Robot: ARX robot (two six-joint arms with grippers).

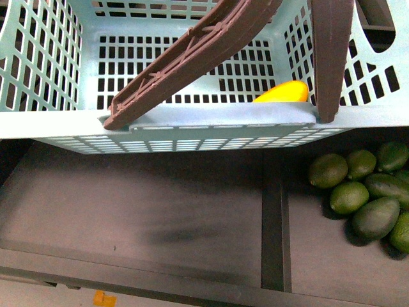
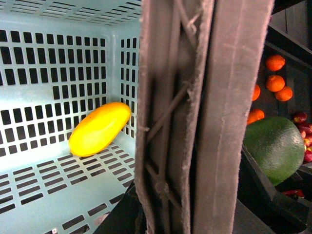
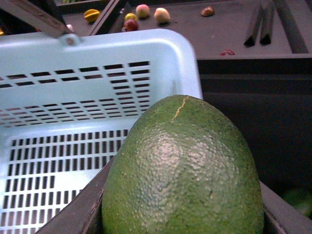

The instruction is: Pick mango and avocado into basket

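Avocado (image 3: 183, 170) fills the right wrist view, pinched between the right gripper's (image 3: 183, 222) dark fingers (image 3: 78, 212). It's held just beside a corner of the basket (image 3: 97, 53), not inside it. Mango (image 2: 99, 129) lies on the basket floor against a slotted wall. Brown handle (image 2: 204, 117) blocks most of the left wrist view, and the left gripper (image 2: 122, 217) is only a dark edge, so can't tell if it's wide or closed.

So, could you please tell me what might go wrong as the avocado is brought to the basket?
The avocado, held in the right gripper, looks to be outside the basket rim; it may clip the rim or the brown handles on the way in. Released over the mango, it might strike and bruise it.
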